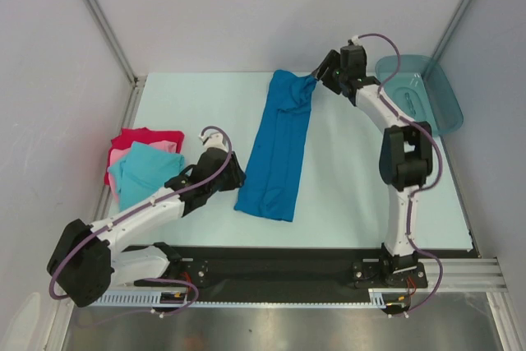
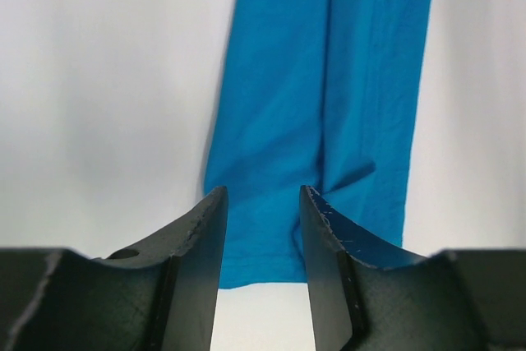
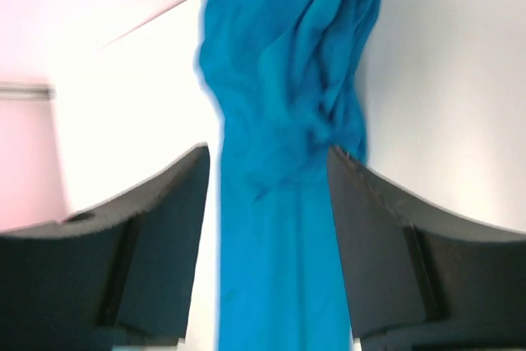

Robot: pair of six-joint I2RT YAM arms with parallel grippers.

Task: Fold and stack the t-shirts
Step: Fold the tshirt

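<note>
The pale table (image 1: 345,199) carries a long blue t-shirt (image 1: 279,154), a shirt pile (image 1: 144,166) and a teal tray (image 1: 437,96)

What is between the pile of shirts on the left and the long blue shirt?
Only the left pincer, close to the blue shirt's edge; the rest of that stretch is bare table. The overhead view shows it.

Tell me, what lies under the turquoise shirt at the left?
A pink shirt and a red shirt; only their edges show. Their covered parts, and anything lower, cannot be seen.
</note>
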